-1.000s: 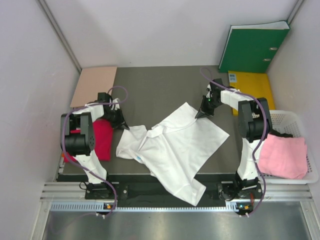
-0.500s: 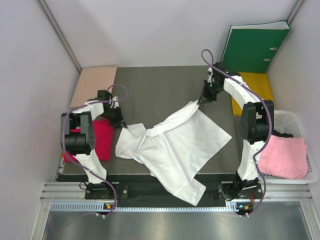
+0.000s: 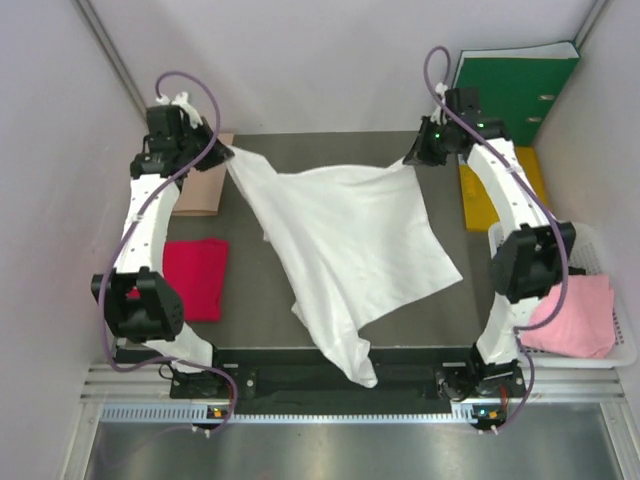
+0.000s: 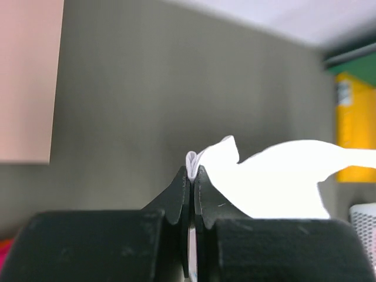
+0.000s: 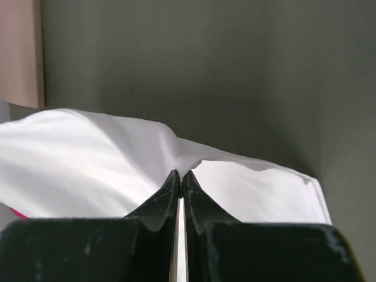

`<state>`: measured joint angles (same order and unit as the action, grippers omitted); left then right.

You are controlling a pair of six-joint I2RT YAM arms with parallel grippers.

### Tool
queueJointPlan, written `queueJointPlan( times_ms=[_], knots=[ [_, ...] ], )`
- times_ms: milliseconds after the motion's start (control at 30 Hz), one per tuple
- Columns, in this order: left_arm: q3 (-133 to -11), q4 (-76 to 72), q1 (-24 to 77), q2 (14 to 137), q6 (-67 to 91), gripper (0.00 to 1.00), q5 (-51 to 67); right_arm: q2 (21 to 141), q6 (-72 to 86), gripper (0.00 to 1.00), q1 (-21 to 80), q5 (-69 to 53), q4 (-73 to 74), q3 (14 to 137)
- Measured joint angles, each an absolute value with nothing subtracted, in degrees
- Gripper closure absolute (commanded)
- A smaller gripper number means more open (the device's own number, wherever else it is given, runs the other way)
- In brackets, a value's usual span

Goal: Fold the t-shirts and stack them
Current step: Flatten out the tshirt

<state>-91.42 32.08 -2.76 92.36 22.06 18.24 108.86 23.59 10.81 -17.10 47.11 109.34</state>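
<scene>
The white t-shirt (image 3: 345, 240) hangs stretched between both raised grippers over the dark table, its lower end trailing to the front edge. My left gripper (image 3: 222, 152) is shut on its far-left corner; the pinched white fold (image 4: 194, 161) shows between the jaws in the left wrist view. My right gripper (image 3: 410, 160) is shut on its far-right corner, and the cloth (image 5: 117, 170) spreads ahead of it in the right wrist view. The crimson red t-shirt (image 3: 195, 278) lies folded at the table's left. The pale pink t-shirt (image 3: 575, 315) lies in the white basket (image 3: 590, 235) at right.
A tan cardboard sheet (image 3: 196, 185) lies at the far left of the table (image 3: 330, 150). A green binder (image 3: 505, 95) leans at the far right over a yellow folder (image 3: 500, 200). Grey walls close both sides and the back.
Both arms have risen and swung to the far corners, lifting the white t-shirt off the table and stretching it out between them. The red and pink shirts have not moved.
</scene>
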Motion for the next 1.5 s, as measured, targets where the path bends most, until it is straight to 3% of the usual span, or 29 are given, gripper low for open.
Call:
queueJointPlan(
  times_ms=[233, 500, 833, 1033, 1200, 1367, 1500],
  knots=[
    [-96.79, 31.18, -2.13, 82.37, 23.59, 1.00, 17.78, 85.80, 20.49, 1.00, 10.70, -9.89, 44.93, 107.24],
    [-107.96, 41.43, -1.80, 69.06, 21.06, 1.00, 14.33, 56.55, 17.47, 1.00, 10.70, -3.18, 46.00, 106.28],
    [-128.38, 55.07, -1.61, 59.61, 19.70, 1.00, 12.75, 46.02, 18.13, 1.00, 10.70, -2.57, 58.87, 111.18],
    [-128.51, 56.75, -1.61, 58.17, 19.94, 1.00, 12.53, 43.11, 18.24, 1.00, 10.70, -1.63, 62.30, 108.88],
    [-120.70, 56.12, -1.61, 64.20, 20.62, 1.00, 14.74, 41.95, 18.20, 1.00, 10.72, 0.93, 58.81, 97.30],
    [-114.83, 52.58, -1.43, 81.56, 20.16, 1.00, 17.56, 44.80, 18.00, 1.00, 10.72, 4.56, 47.24, 78.85],
    [-111.90, 51.16, -1.39, 97.41, 19.51, 1.00, 17.30, 54.65, 18.00, 1.00, 10.63, 6.44, 35.83, 66.57]
  ],
)
